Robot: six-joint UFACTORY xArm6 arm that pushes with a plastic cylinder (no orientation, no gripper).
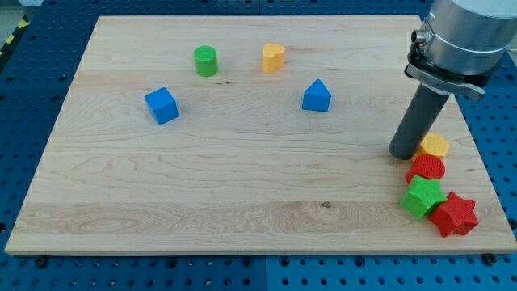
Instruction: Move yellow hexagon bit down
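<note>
The yellow hexagon (436, 145) lies near the board's right edge, at the top of a column of blocks. My tip (402, 153) rests on the board just left of the yellow hexagon, touching or nearly touching its left side. Right below the hexagon sits a red round block (426, 168), then a green star (422, 197) and a red star (454, 214).
A wooden board (242, 202) lies on a blue perforated table. A green cylinder (206, 61), a yellow heart-shaped block (274, 57), a blue cube (161, 105) and a blue house-shaped block (317, 95) lie in the upper half.
</note>
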